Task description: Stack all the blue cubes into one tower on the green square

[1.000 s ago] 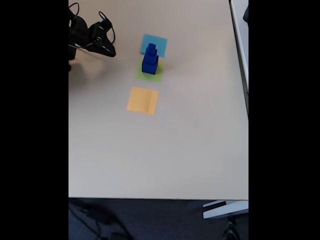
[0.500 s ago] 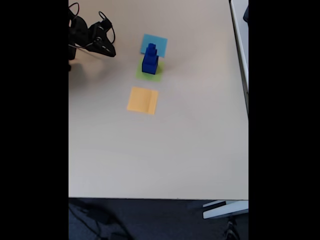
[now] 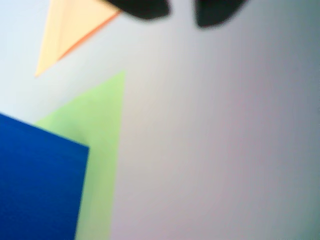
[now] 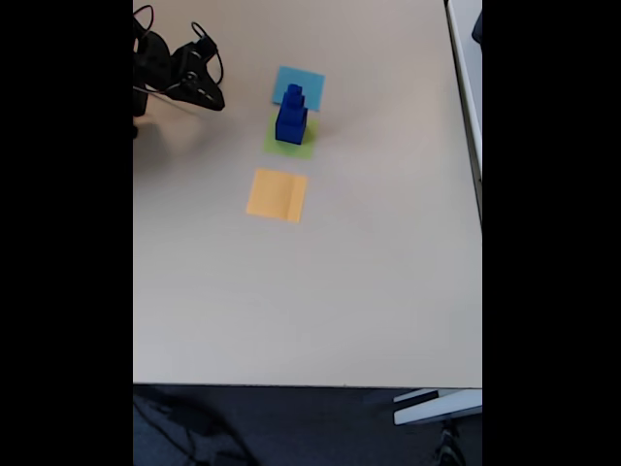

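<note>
table (image 4: 369,282) beige | on it: orange patch (image 4: 277,194), green square (image 4: 290,145), light-blue patch (image 4: 309,82)

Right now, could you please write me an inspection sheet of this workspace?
Surface: pale table, mostly bare.
Job's things: blue cubes stacked in one tower on the green square.
Clutter: light-blue patch and orange patch, both flat.
Gripper: gripper left of the tower in the fixed view, holding nothing; open or shut cannot be told.
Cables: black loops on the arm.
Surroundings: dark floor, second table edge at right.

cubes (image 4: 291,115) stacked on square (image 4: 288,146)
</note>
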Tool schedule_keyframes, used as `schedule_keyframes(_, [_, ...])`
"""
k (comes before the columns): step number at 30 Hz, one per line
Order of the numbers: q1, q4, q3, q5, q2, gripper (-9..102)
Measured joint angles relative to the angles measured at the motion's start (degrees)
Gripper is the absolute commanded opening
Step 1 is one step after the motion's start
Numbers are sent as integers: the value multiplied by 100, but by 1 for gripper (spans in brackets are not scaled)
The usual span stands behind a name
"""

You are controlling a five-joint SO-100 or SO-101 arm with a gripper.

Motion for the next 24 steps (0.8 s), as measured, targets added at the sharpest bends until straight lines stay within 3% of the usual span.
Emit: schedule_keyframes(24, [0, 0, 0, 0, 0, 0])
